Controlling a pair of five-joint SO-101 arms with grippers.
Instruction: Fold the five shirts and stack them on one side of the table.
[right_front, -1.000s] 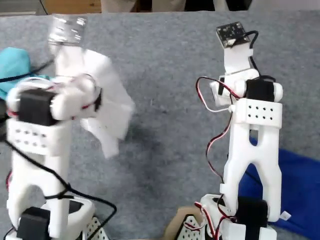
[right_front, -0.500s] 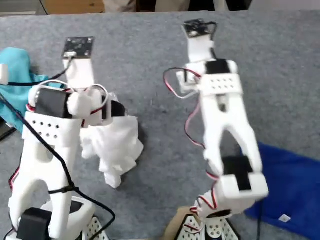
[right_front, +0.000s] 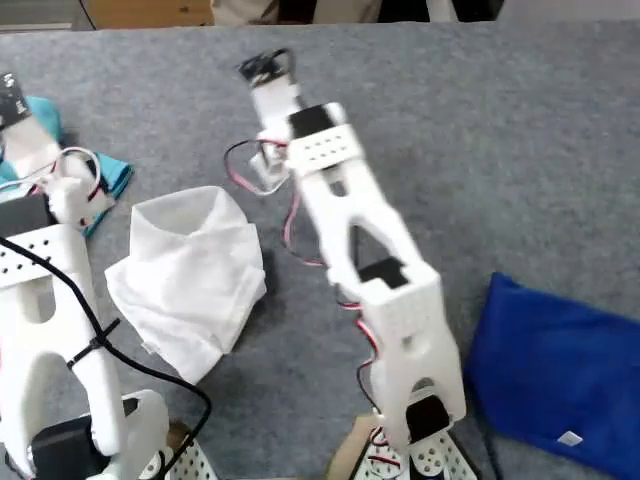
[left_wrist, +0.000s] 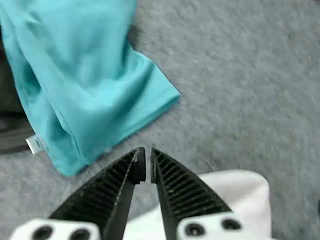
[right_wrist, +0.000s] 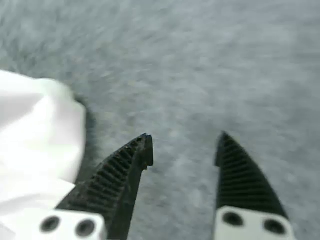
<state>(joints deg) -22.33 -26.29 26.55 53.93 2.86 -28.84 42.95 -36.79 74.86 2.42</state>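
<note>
A crumpled white shirt (right_front: 190, 275) lies loose on the grey table (right_front: 480, 150) between the two arms. A teal shirt (right_front: 105, 180) lies at the far left, partly hidden behind the left arm (right_front: 45, 290). A blue shirt (right_front: 555, 370) lies flat at the near right. My left gripper (left_wrist: 145, 162) is shut with nothing in it, above bare table between the teal shirt (left_wrist: 85, 85) and the white shirt (left_wrist: 240, 195). My right gripper (right_wrist: 185, 145) is open over bare table, just beside the white shirt's edge (right_wrist: 35, 130). The right arm (right_front: 340, 200) leans far over to the left.
Red and black cables (right_front: 250, 180) hang off the right arm near the white shirt. A black cable (right_front: 110, 340) runs down the left arm. The arms' bases stand at the near edge. Bare grey table lies at the back right.
The left gripper let go of the white shirt, which dropped and lay crumpled on the table. The left arm swung left. The right arm swung left towards the white shirt.
</note>
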